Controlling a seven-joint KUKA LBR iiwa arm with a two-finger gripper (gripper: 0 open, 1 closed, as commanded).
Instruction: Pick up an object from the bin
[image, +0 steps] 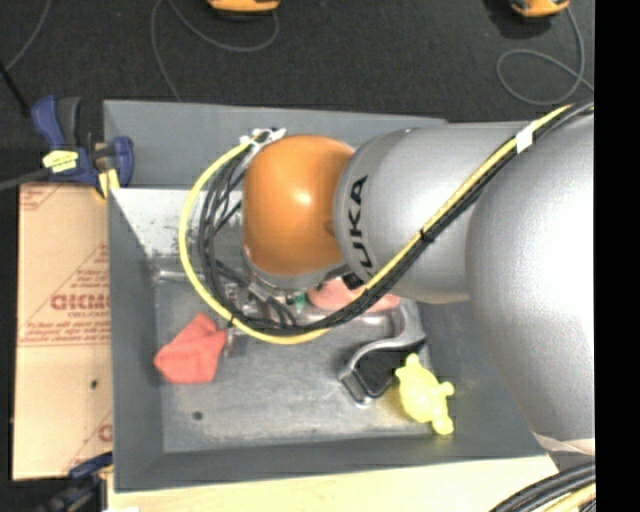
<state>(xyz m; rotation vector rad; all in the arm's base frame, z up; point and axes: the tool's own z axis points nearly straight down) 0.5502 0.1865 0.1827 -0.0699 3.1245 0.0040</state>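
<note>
My gripper (248, 296) is low in the middle of the bin, mostly hidden under the arm's orange cover. Just to its lower left a red crumpled soft thing (190, 352) lies on the bin floor, close to the gripper's left edge. A pink thing (332, 292) peeks out from under the arm immediately right of the gripper; its shape is hidden.
A black and grey curved tool (372, 366) lies at the lower right of the bin, with a yellow rubber toy (425, 396) touching its right end. The arm covers the bin's upper right. Bare floor lies along the front wall.
</note>
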